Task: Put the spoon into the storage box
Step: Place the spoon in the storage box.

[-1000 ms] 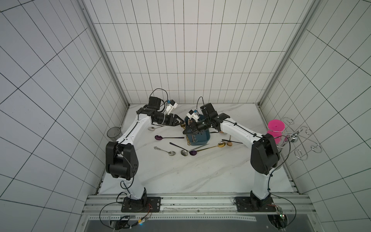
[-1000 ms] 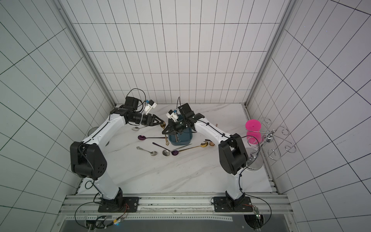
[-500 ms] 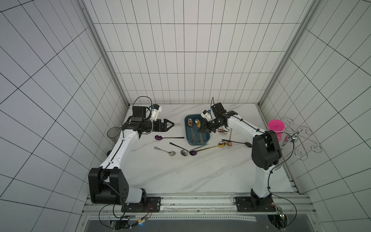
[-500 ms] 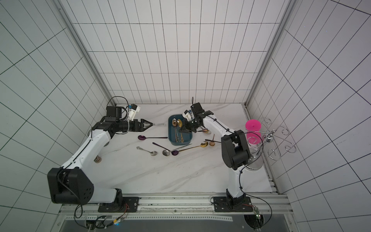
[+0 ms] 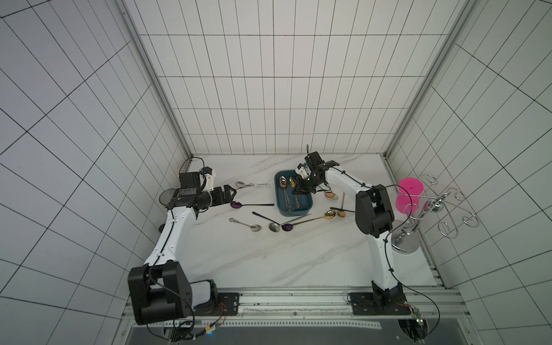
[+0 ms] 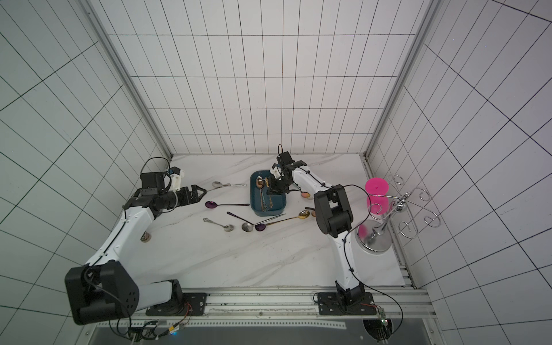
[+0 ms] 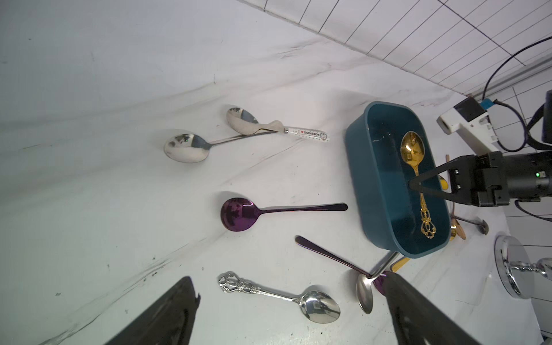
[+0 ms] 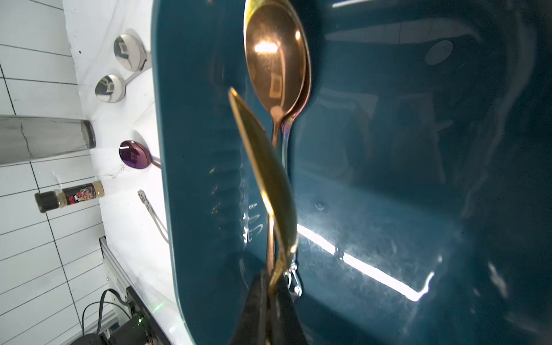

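The storage box (image 5: 277, 192) (image 6: 252, 194) is a dark teal tray at the back middle of the table. A copper-toned spoon (image 5: 282, 182) (image 8: 276, 59) lies inside it. My right gripper (image 5: 298, 191) (image 6: 272, 191) (image 8: 270, 286) reaches down into the box, shut on the handle of a gold spoon (image 8: 265, 167) that hangs edge-on just above the box floor. My left gripper (image 5: 230, 192) (image 6: 200, 191) (image 7: 288, 276) stands wide open and empty, left of the box, above a purple spoon (image 5: 236, 205) (image 7: 239, 213). An ornate silver spoon (image 7: 319, 306) lies below its fingers.
Several loose spoons lie around the box: two silver ones (image 5: 240, 184) at the back, dark and gold ones (image 5: 329, 214) in front. A pink cup (image 5: 410, 195) hangs on a chrome rack (image 5: 406, 242) at right. A grey tumbler (image 5: 165, 197) and a spice bottle (image 6: 146, 237) stand at left.
My left gripper has drawn back to the left, away from the box, and opened wide. The right gripper stays at the box with the gold spoon.
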Robot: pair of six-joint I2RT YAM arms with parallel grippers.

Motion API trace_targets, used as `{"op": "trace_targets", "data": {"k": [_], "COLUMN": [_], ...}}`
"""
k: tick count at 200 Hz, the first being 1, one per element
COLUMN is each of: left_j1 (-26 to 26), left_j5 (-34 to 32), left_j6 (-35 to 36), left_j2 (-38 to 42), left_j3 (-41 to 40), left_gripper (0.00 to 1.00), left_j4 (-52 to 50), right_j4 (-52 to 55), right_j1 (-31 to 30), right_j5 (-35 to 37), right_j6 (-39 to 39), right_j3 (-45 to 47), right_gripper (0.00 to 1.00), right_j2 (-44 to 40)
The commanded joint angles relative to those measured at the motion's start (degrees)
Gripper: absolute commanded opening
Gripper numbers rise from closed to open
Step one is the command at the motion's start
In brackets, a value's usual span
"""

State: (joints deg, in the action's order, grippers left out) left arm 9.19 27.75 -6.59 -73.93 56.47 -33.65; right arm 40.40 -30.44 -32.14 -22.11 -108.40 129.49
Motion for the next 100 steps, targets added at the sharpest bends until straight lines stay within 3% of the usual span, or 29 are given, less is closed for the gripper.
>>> {"op": "trace_targets", "data": {"k": [1, 49, 100], "left_j1": [1.34, 4.98, 5.97], "left_j5": [-1.87, 0.08, 2.91], "left_j6": [-0.60, -2.26, -3.75], "left_j2": [-0.47, -4.55, -10.42], "left_j3": [-1.18, -0.59, 0.72], "left_gripper": [0.99, 0.97, 0.91], "left_j4": [1.46, 1.14, 0.56], "right_j4": [1.26, 4.04, 4.58], "right_j1": [0.12, 0.17, 0.28], "right_j5": [2.61, 3.57, 5.85], "right_j6": [-0.92, -1.45, -0.33], "right_j3": [-4.93, -9.45, -6.60], "right_gripper": [0.09, 0.14, 0.21], "right_j2": [2.91, 6.12, 1.18]}}
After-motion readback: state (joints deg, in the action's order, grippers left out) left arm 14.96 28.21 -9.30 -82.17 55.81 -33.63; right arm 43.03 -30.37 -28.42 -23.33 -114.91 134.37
